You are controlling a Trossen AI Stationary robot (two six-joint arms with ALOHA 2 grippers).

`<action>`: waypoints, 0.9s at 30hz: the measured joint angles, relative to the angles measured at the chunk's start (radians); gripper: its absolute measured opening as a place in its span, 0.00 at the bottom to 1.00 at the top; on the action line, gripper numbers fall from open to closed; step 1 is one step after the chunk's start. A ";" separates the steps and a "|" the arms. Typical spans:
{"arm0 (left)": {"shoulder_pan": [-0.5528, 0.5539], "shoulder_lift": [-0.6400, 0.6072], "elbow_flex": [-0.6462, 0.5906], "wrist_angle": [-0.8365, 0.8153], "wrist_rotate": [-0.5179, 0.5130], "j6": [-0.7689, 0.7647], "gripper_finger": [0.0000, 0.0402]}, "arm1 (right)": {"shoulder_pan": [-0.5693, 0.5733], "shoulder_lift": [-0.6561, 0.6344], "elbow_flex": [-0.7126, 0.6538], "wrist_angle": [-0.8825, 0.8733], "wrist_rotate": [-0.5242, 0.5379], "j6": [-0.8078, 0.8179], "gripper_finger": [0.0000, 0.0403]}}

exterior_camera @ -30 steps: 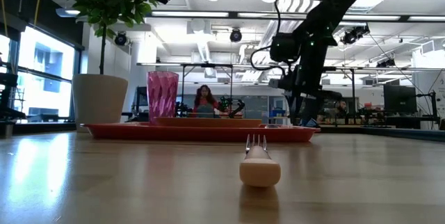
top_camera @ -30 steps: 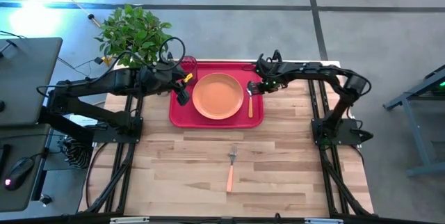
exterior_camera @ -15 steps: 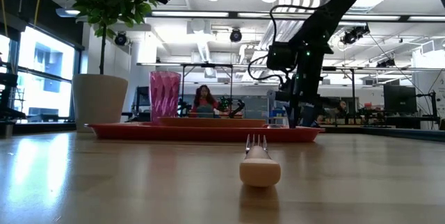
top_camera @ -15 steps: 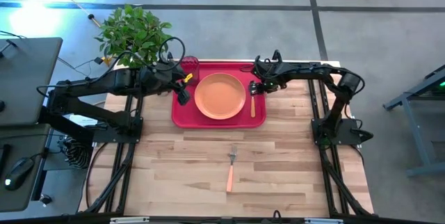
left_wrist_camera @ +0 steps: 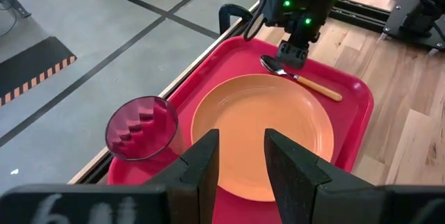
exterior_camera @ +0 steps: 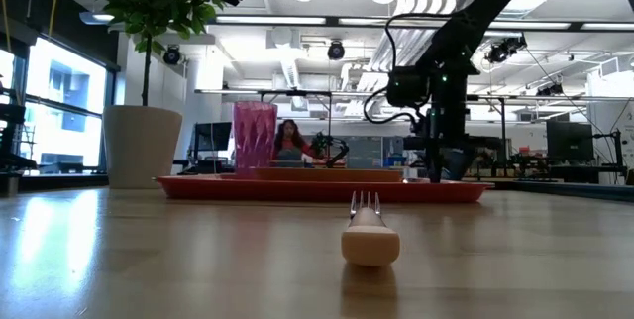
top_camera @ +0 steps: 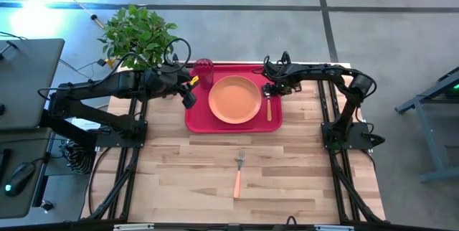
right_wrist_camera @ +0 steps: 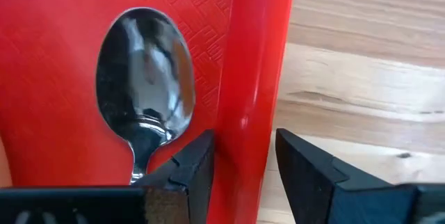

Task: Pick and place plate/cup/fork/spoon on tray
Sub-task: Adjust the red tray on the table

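The red tray (top_camera: 193, 120) lies at the table's far middle. It carries the orange plate (top_camera: 235, 100), the dark red cup (top_camera: 204, 69) at its far left corner and the spoon (top_camera: 269, 107) along its right side. The fork (top_camera: 239, 173) lies on the bare table nearer the front, and shows close up in the low view (exterior_camera: 369, 230). My right gripper (top_camera: 272, 87) is shut on the tray's right rim beside the spoon's bowl (right_wrist_camera: 146, 78). My left gripper (top_camera: 188, 96) is open over the tray's left edge, its fingers high above the tray's far left corner. My right gripper pinches the tray's right rim (right_wrist_camera: 254, 78), toward its far end, with one finger inside the tray beside the spoon's bowl and one outside over the wood. The fingers point down from above, across the rim. The tray lies flat on the table.
A potted plant (top_camera: 140, 34) stands off the table's far left corner, and its white pot shows in the low view (exterior_camera: 144, 146). Bare wood lies around the fork and along the table's front. A person sits far back in the room (exterior_camera: 292, 141).
My right gripper has gone toward the table's right edge and drawn the tray with it. The tray has slid right along the table with the plate, cup and spoon still on it. The fork has not moved.
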 joint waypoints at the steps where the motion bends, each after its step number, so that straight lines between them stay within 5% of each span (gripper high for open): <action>1: 0.000 0.000 0.000 0.000 0.000 0.000 0.26 | 0.000 0.000 0.000 -0.003 0.000 0.008 0.35; 27: 0.000 0.000 0.000 -0.002 0.000 0.001 0.26 | -0.013 -0.042 -0.003 -0.146 0.071 0.085 0.35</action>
